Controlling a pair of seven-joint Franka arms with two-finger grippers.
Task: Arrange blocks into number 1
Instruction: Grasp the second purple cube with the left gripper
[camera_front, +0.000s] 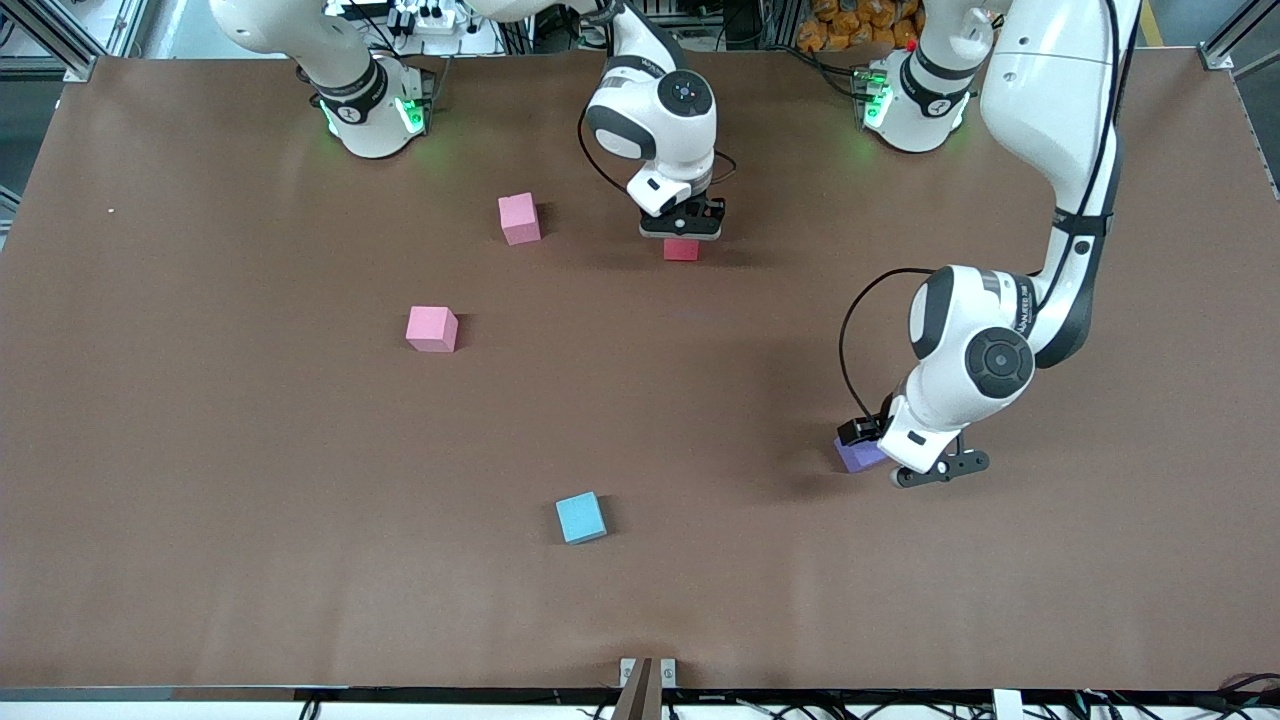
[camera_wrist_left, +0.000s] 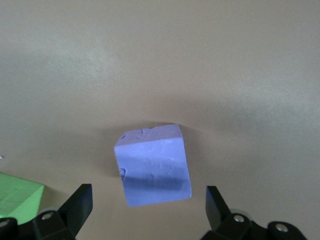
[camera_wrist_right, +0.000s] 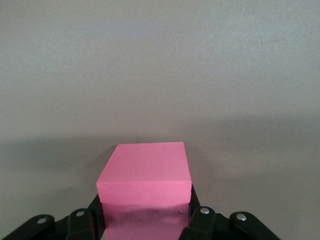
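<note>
On a wide brown table (camera_front: 200, 500), the right gripper (camera_front: 681, 236) clenches a red block (camera_front: 681, 250) near the robots' bases, while the left gripper (camera_front: 905, 462) hangs released above a purple block (camera_wrist_left: 153, 166), with two pink blocks (camera_front: 519, 218) and a light-blue cube (camera_front: 581, 517) lying loose.

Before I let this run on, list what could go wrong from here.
1. The left gripper is open above the purple block, which sits skewed to the fingers; closing may twist it or catch a corner.
2. A green cube lies close beside one finger and could get nudged.
3. The right gripper grips the red block low at one end; it could pivot.
</note>
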